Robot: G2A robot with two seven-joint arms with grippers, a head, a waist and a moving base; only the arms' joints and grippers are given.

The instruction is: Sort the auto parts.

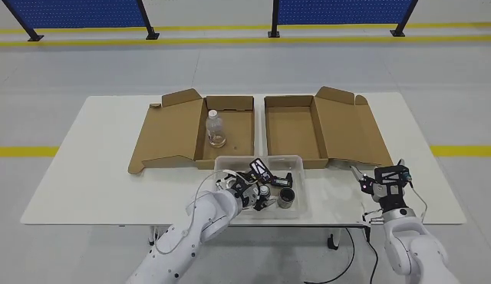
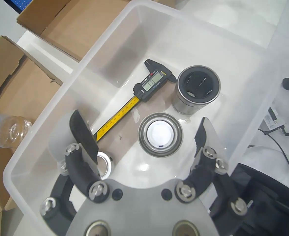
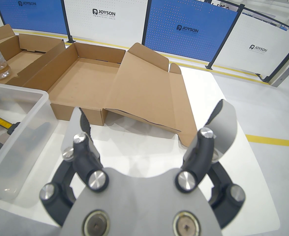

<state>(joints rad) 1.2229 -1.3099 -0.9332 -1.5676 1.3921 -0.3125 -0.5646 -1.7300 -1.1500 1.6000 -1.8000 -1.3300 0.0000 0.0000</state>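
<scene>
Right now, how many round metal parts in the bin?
3: tall bearing by the caliper head, flat ring beside it, small collar partly behind the left claw. More may hide.

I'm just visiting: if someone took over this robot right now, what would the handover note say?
Left gripper: open, over the clear plastic bin, above the round steel cup with white centre.
Right gripper: open, over the white table beside the bin.
Also in the bin: black digital caliper with yellow scale, steel cylindrical sleeve, small silver ring.
Done, apparently: clear plastic bottle stands in one brown cardboard box.
Left: sort the bin's four items.
</scene>
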